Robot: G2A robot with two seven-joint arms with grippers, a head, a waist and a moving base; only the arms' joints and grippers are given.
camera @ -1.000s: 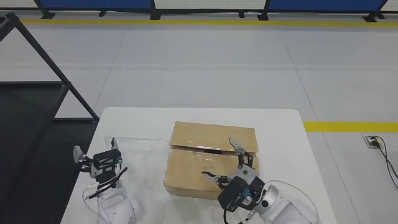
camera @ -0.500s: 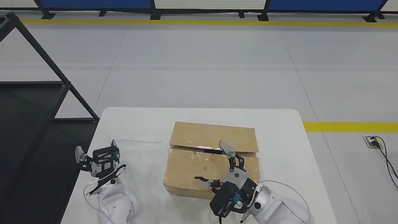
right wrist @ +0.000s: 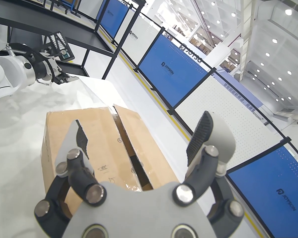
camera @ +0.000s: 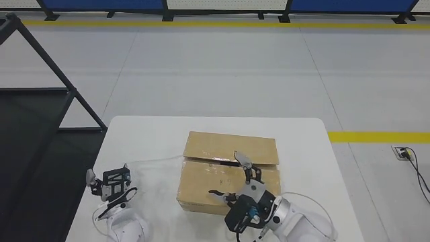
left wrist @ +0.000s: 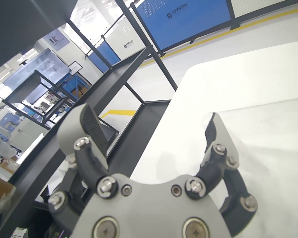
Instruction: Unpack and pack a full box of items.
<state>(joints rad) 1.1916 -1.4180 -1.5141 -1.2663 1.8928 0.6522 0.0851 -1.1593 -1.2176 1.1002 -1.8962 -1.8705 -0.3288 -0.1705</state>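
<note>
**Top view.**
- Item 1: cardboard box (camera: pixel 228 171), on the white table (camera: pixel 154 129). The top flaps are folded down, with a dark slit along the centre seam.
- Item 2: right gripper (camera: pixel 226 175), jaws released and spread wide. It is poised over the near half of the box. One fingertip is above the seam and the other above the near flap.
- Item 3: left gripper (camera: pixel 107 176), jaws released. It is over bare table near the table's edge, and the box is well apart from these jaws.

**Left wrist view.**
- Left gripper (left wrist: pixel 151 127), jaws parted, with ribbed pads facing each other.
- Ahead of the jaws and beneath one finger is the table (left wrist: pixel 238 75) and its rounded corner.
- Beyond the other finger, off the table, is a black metal rack (left wrist: pixel 129 65).
- Far ahead are blue partition panels (left wrist: pixel 188 13).

**Right wrist view.**
- Right gripper (right wrist: pixel 139 130), jaws wide apart.
- The box (right wrist: pixel 101 130) lies just beyond and below the jaws, framed between the two fingers. Its seam runs away from the jaws and gapes slightly, and clear tape shows at the near end.
- Past the box, well ahead of the jaws, is the left gripper (right wrist: pixel 62 78) over the table (right wrist: pixel 15 130).
- In the background are the rack (right wrist: pixel 64 33) and partition panels (right wrist: pixel 168 73).
</note>
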